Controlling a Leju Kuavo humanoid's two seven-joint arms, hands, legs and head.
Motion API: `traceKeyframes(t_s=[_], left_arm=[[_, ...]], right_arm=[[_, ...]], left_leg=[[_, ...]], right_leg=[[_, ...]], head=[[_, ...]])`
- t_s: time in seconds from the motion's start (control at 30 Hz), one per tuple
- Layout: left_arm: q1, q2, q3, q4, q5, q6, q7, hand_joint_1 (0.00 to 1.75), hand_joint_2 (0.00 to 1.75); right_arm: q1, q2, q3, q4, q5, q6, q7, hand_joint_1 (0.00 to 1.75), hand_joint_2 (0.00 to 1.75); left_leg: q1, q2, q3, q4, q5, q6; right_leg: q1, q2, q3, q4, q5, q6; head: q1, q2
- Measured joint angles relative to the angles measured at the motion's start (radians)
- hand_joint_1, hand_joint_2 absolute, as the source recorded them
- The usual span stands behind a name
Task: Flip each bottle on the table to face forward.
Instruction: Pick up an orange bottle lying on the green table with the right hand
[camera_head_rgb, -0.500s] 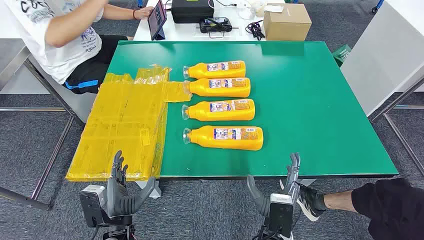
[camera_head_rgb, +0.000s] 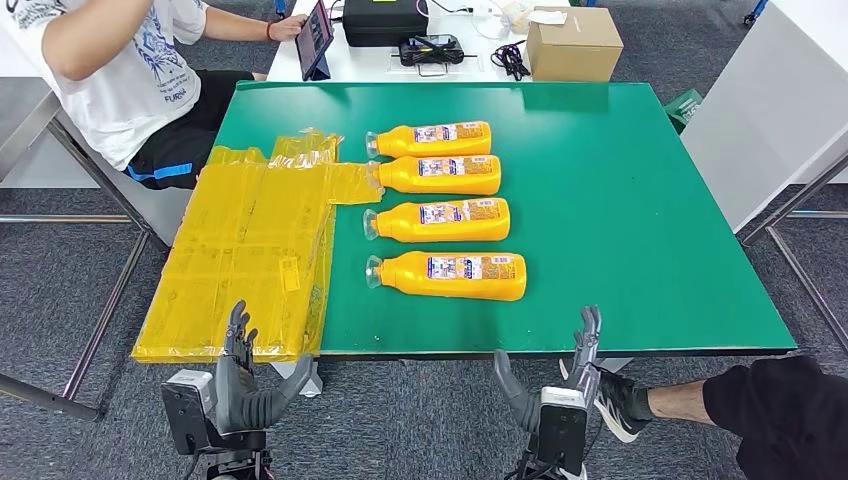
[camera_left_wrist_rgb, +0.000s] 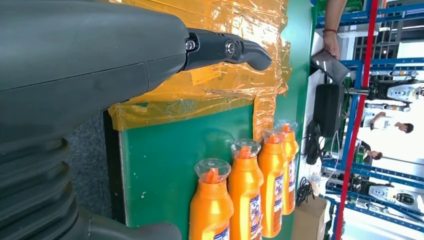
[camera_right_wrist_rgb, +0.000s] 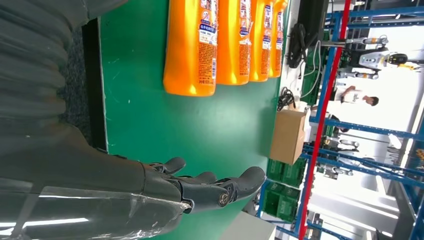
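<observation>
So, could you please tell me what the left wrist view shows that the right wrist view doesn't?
The left wrist view alone shows the yellow plastic sheet, the bottles' capped ends and a tablet under a person's hand. The right wrist view alone shows the bottles' flat bases and the right hand, open. Both show the four orange bottles lying side by side on the green table, and blue shelving beyond.

Grey ribbed robot hand (camera_left_wrist_rgb: 75, 100), dark fingers (camera_left_wrist_rgb: 230, 49)
</observation>
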Motion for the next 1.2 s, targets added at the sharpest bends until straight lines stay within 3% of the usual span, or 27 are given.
traceKeyframes(t_s=[0.3,0.43,0.73,0.87,1.03,1.2], left_arm=[[-0.003,0.002,-0.015,0.0,-0.042,0.018,-0.002,0.0,1.75],[-0.012,0.007,-0.015,0.0,-0.055,0.005,-0.004,0.0,1.75],[-0.06,0.011,-0.006,0.021,-0.105,-0.036,-0.012,0.0,1.75],[-0.075,0.011,-0.001,0.034,-0.109,-0.045,-0.015,0.0,1.75],[-0.081,0.011,0.003,0.045,-0.113,-0.053,-0.015,0.0,1.75],[-0.095,0.011,0.008,0.055,-0.128,-0.077,-0.009,0.0,1.75]], right_arm=[[-0.002,-0.001,-0.005,0.0,0.065,0.001,0.021,0.0,1.75],[-0.028,-0.009,-0.009,0.0,0.176,0.032,0.088,0.0,1.75],[-0.218,-0.098,-0.076,0.024,0.311,0.22,0.293,0.0,1.75],[-0.314,-0.145,-0.103,0.066,0.323,0.258,0.33,0.0,1.75],[-0.361,-0.171,-0.113,0.101,0.347,0.282,0.362,0.0,1.75],[-0.476,-0.215,-0.108,0.2,0.422,0.421,0.476,0.0,1.75]], left_leg=[[0.0,0.0,0.0,0.0,0.0,0.0],[0.0,0.0,0.0,0.0,0.0,0.0],[-0.001,0.0,0.0,0.0,0.001,0.001],[-0.001,0.0,0.0,0.001,0.001,0.001],[-0.001,0.0,-0.001,0.001,0.001,0.001],[-0.001,0.0,-0.001,0.0,0.001,0.001]], right_leg=[[0.0,0.0,0.0,0.0,0.0,0.0],[0.0,0.0,0.0,0.0,0.0,0.0],[0.0,0.0,0.001,0.0,0.001,0.001],[0.0,0.0,0.001,0.0,0.001,0.001],[0.0,0.0,0.0,0.0,0.001,0.001],[0.0,0.0,0.0,0.0,0.001,0.001]], head=[[0.0,0.0],[0.0,0.0],[0.0,0.0],[0.0,0.0],[0.0,0.0],[0.0,0.0]])
